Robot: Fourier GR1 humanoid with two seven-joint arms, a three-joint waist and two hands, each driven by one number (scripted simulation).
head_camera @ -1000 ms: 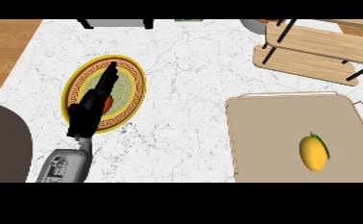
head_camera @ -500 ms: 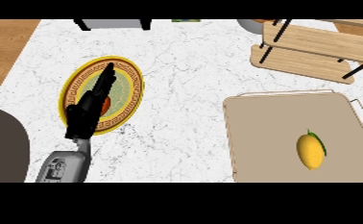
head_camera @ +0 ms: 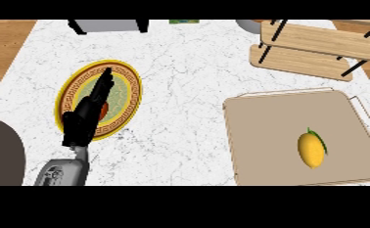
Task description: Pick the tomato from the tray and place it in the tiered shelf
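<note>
A yellow, oval fruit with a green stem (head_camera: pixel 312 148) lies on the tan tray (head_camera: pixel 267 119) at the right. The wooden tiered shelf (head_camera: pixel 318 41) with black legs stands at the back right. My left hand (head_camera: pixel 85 117) lies over a gold-rimmed patterned plate (head_camera: pixel 130 82) at the left, fingers straight and pointing away from me. A small red patch (head_camera: pixel 105 108) shows on the plate beside the hand; most of it is hidden. My right hand does not show.
A grey box (head_camera: pixel 108 25) and a small green item (head_camera: pixel 184 21) sit at the counter's back edge. A grey rounded object (head_camera: pixel 249 25) is next to the shelf. A dark rounded shape (head_camera: pixel 9 153) cuts in at the left edge.
The view has shifted a little. My left hand stays stretched over the plate and has kept its place.
</note>
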